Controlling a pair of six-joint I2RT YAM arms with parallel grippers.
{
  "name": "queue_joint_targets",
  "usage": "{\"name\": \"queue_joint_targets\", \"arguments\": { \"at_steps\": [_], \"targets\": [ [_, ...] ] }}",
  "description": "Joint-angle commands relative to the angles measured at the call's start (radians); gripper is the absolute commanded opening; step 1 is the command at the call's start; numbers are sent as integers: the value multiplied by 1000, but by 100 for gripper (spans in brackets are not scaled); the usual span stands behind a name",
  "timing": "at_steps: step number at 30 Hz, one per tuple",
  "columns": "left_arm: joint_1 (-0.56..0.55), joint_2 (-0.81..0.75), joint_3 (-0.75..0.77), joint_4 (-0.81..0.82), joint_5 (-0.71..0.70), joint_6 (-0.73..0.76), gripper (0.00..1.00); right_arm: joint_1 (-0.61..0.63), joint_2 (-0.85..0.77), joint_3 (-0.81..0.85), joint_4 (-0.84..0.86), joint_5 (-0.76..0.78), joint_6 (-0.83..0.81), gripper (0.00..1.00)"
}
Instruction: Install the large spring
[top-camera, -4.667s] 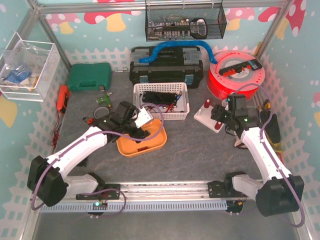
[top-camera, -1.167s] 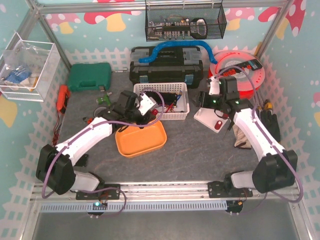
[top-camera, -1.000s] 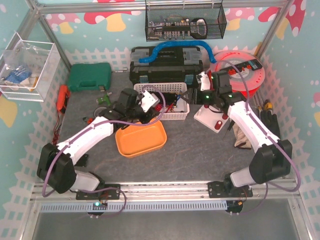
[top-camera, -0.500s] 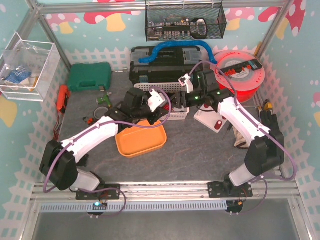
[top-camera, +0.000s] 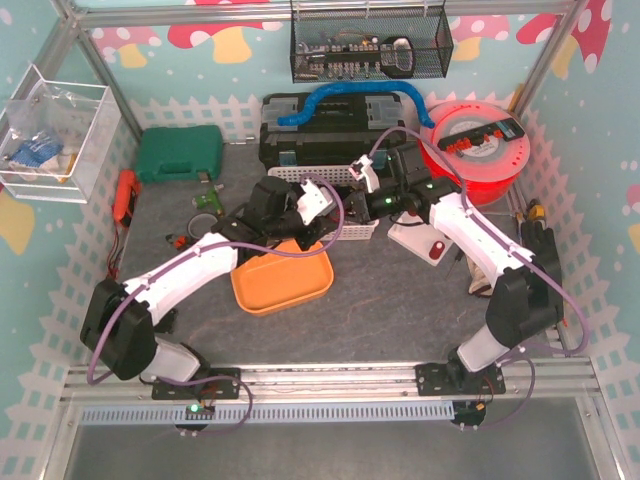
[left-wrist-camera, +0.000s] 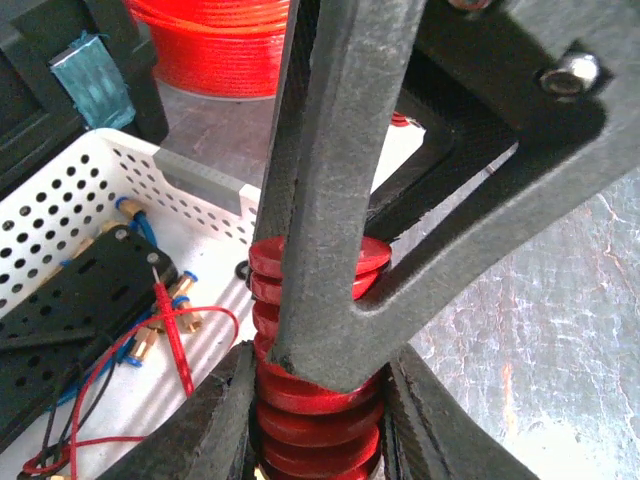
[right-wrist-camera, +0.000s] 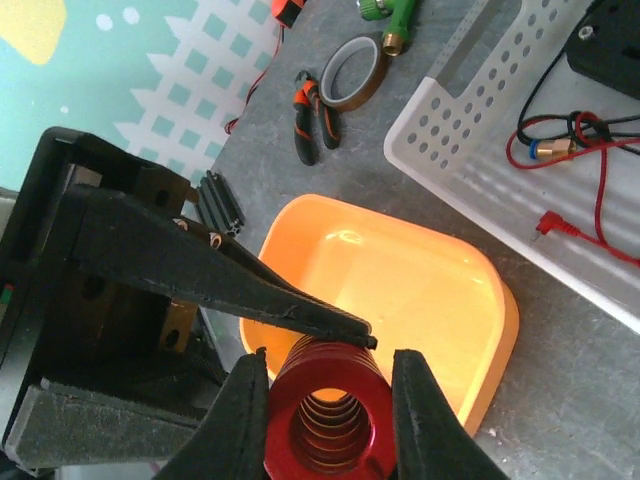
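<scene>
Red large spring (right-wrist-camera: 322, 425), clamped by left gripper (left-wrist-camera: 320, 375) and right gripper (right-wrist-camera: 332, 375).
A mistimed release could drop it.

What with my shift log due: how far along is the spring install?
Done: the red spring is picked up; the orange tray lies empty. In hand: left gripper and right gripper both clamp it over the white basket's edge, apparently a handover. Left: seating it, presumably on the white fixture.
</scene>
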Motion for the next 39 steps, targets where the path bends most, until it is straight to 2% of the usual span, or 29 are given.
{"name": "queue_joint_targets", "arguments": {
  "at_steps": [1, 2, 5, 10, 11, 12, 16, 20, 24, 32, 39],
  "targets": [
    [-6, 5, 27, 41, 9, 17, 26, 8, -3, 33, -29, 20, -29, 5],
    [-5, 6, 26, 40, 3, 15, 34, 8, -5, 37, -29, 40, -28, 0],
    [-6, 6, 24, 40, -17, 6, 59, 7, -24, 41, -22, 162, -13, 0],
    [-1, 10, 19, 34, -61, -35, 78, -11, -89, 0, 4, 427, 30, 0],
    [1, 10, 20, 31, -69, -40, 97, -17, -105, -11, 3, 485, 35, 0],
    [3, 8, 22, 29, -80, -46, 99, -22, -125, -27, 2, 555, 40, 0],
    [8, -11, 17, 24, -129, -59, 99, -54, -190, -99, 3, 801, 39, 0],
    [12, -30, 10, 23, -212, -102, 99, -99, -189, -154, 11, 892, 36, 0],
    [27, -55, -5, 25, -283, -153, 99, -134, -147, -194, 52, 900, 32, 0],
    [46, -117, -44, 26, -309, -168, 99, -146, -68, -213, 122, 857, 30, 0],
    [54, -164, -80, 26, -322, -178, 99, -146, -36, -211, 132, 884, 17, 0]
  ]
}}
